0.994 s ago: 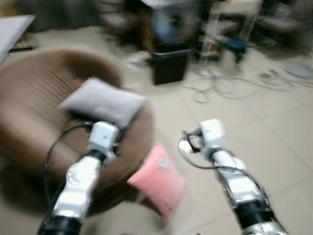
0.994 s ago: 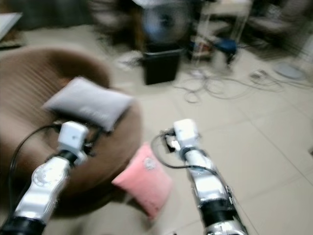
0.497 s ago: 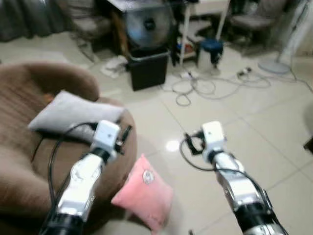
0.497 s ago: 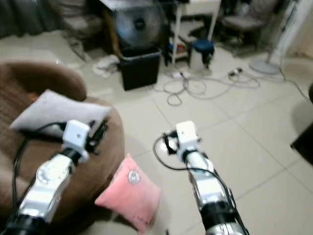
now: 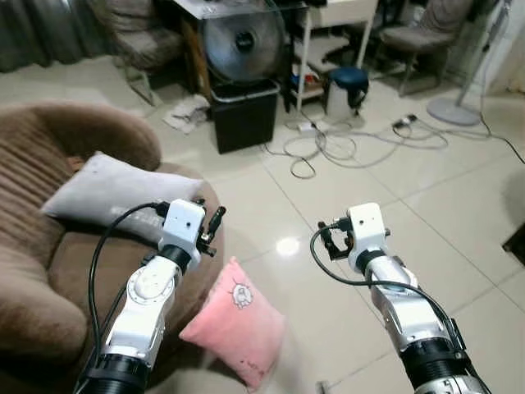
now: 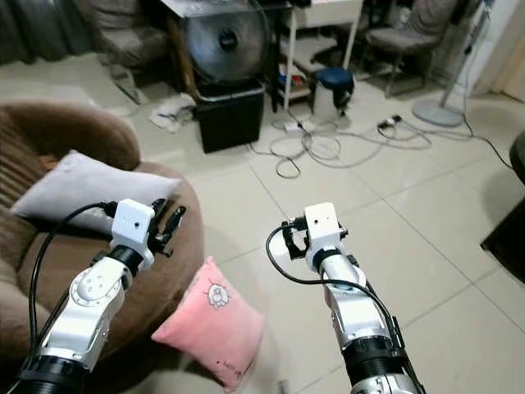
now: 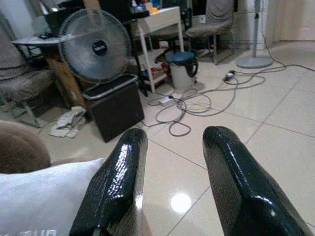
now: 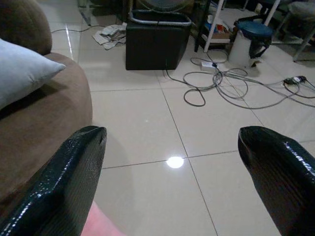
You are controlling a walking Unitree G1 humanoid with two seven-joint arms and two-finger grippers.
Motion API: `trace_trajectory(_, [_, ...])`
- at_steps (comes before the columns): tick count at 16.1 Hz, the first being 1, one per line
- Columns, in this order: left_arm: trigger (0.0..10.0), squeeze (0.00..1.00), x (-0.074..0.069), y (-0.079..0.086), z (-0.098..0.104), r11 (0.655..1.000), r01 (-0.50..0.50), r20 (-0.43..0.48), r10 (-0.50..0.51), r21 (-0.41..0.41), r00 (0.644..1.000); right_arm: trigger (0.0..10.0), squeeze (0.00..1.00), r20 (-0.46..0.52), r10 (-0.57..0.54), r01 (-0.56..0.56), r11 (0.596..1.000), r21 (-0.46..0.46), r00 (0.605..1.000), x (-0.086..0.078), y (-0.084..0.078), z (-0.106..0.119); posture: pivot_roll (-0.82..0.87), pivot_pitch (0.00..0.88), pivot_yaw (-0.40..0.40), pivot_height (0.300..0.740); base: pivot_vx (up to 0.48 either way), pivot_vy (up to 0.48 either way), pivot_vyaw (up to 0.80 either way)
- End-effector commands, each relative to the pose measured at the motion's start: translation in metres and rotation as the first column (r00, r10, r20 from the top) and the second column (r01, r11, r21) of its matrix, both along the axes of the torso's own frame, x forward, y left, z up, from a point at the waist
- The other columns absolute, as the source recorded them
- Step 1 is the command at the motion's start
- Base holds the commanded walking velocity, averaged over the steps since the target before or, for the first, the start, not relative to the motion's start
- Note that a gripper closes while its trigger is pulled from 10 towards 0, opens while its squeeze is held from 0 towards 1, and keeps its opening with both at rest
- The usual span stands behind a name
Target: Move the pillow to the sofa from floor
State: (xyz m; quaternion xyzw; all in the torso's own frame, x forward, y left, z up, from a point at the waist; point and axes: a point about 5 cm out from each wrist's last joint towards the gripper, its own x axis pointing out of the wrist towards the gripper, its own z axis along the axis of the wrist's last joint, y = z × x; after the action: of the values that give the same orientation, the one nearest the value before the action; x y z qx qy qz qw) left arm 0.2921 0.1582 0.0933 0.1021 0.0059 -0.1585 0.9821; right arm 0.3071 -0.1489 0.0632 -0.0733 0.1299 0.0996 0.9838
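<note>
A pink pillow (image 5: 234, 328) with a small cartoon print stands on the tiled floor and leans against the front of the brown sofa (image 5: 49, 279). A grey pillow (image 5: 115, 193) lies on the sofa seat. My left gripper (image 7: 174, 137) is open with nothing in it; it hovers over the sofa's front edge, above and left of the pink pillow. My right gripper (image 8: 172, 135) is open wide and empty, and it is held over the bare floor to the right of the pillow. A corner of the pink pillow (image 8: 101, 223) shows in the right wrist view.
A black bin (image 5: 244, 115) stands with a round fan (image 5: 242, 39) behind it. Loose cables (image 5: 336, 148) lie across the tiles. A blue-topped stool (image 5: 348, 86), a white table (image 5: 340, 16) and chairs stand at the back. A fan base (image 5: 454, 111) is at the far right.
The camera has swung and the blur has cleared, so the whole scene has shifted. Both arms stay raised in much the same pose. The pillows have not moved.
</note>
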Motion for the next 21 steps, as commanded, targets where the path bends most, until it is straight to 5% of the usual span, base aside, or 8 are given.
trace_trajectory(1, [10.0, 0.00, 0.002, 0.002, -0.001, 1.000, -0.010, -0.009, 0.010, 0.004, 1.000, 10.0, 0.00, 0.000, 0.003, -0.003, 1.000, -0.002, 1.000, 0.000, -0.002, 0.002, 0.04, 0.000, 0.009, 0.740, 0.000, 0.000, 0.00])
trace_trajectory(10, [10.0, 0.00, 0.002, 0.020, 0.006, 0.998, -0.056, 0.030, 0.055, 0.039, 0.998, 10.0, 0.00, 0.002, 0.028, -0.028, 1.000, 0.003, 1.000, -0.001, 0.001, 0.003, 0.04, 0.000, -0.004, 0.688, 0.000, 0.000, 0.00])
trace_trajectory(21, [10.0, 0.00, -0.001, 0.005, 0.000, 1.000, 0.002, -0.001, -0.002, 0.013, 1.000, 10.0, 0.00, -0.002, 0.018, -0.018, 1.000, 0.005, 1.000, -0.001, 0.000, 0.002, 0.04, 0.000, 0.000, 0.664, 0.000, 0.000, 0.00])
